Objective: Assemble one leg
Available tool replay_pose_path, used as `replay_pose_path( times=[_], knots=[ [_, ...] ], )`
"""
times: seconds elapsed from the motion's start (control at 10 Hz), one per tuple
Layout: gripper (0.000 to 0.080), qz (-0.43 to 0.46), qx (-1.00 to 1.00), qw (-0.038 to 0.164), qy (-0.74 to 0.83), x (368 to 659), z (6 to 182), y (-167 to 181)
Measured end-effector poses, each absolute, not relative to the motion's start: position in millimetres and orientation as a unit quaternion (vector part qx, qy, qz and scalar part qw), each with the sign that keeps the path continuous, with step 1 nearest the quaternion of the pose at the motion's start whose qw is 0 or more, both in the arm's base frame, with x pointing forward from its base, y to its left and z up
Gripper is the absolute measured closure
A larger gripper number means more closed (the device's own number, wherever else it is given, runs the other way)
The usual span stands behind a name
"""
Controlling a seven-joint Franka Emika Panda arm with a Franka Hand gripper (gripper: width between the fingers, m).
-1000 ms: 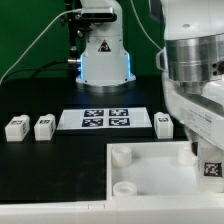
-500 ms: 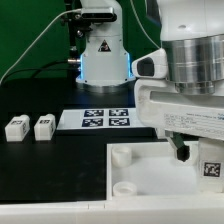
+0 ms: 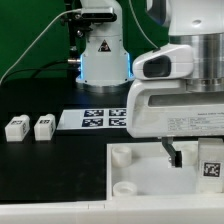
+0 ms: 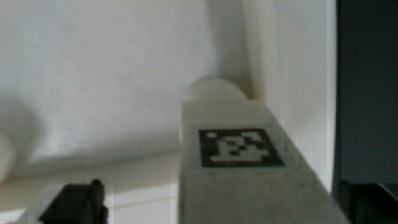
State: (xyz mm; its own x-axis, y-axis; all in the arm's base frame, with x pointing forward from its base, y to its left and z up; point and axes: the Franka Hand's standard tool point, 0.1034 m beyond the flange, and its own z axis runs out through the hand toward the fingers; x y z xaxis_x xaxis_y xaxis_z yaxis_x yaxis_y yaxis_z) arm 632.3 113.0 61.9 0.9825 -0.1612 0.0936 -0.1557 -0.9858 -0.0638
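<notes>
Arm: the Panda's wrist filled the exterior view's right, hanging low over the large white tray-like piece [image 3: 150,172] at the front of the black worktop [image 3: 40,165].

Jaws: a dark finger [image 3: 177,155] showed under the wrist body, just above the tray; the wrist view showed another dark fingertip [image 4: 75,201] off to one side of a leg. The gripper [image 3: 178,157] had nothing visibly between its fingers, and the jaws stood open.

Leg in hand: the wrist view showed a tagged leg [image 4: 240,150] standing against the tray's white wall; in the exterior view a tag at the right edge [image 3: 211,168] probably belonged to it.

Spare legs: two legs [image 3: 16,127] [image 3: 43,127] stood side by side on the worktop at the exterior view's left, well apart from the tray.

Marker board: it [image 3: 95,119] lay flat behind the tray, partly hidden by the arm.

Sockets: the other round corner sockets [image 3: 121,155] [image 3: 125,187] in view were empty.

Progress: judged partway; one leg already stood upright in a corner socket, so screwing it in remained.
</notes>
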Motion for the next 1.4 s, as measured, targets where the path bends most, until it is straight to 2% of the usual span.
replay_pose_path(
  times=[0.1,0.2,0.3,0.4,0.5,0.9,1.4],
  knots=[
    [0.0151,-0.049,-0.994,0.029,0.092,632.4,61.9,112.6],
    [0.0251,-0.049,-0.994,0.029,0.094,632.4,61.9,112.7],
    [0.0389,-0.048,-0.992,0.03,0.116,632.3,61.9,113.0],
    [0.0389,-0.046,-0.983,0.036,0.176,632.1,61.9,114.4],
    [0.0509,-0.043,-0.972,0.04,0.228,632.0,61.9,115.1],
    [0.0509,-0.033,-0.915,0.049,0.399,631.6,61.7,114.6],
    [0.0508,-0.005,-0.739,0.064,0.671,629.8,60.9,117.9]
  ],
)
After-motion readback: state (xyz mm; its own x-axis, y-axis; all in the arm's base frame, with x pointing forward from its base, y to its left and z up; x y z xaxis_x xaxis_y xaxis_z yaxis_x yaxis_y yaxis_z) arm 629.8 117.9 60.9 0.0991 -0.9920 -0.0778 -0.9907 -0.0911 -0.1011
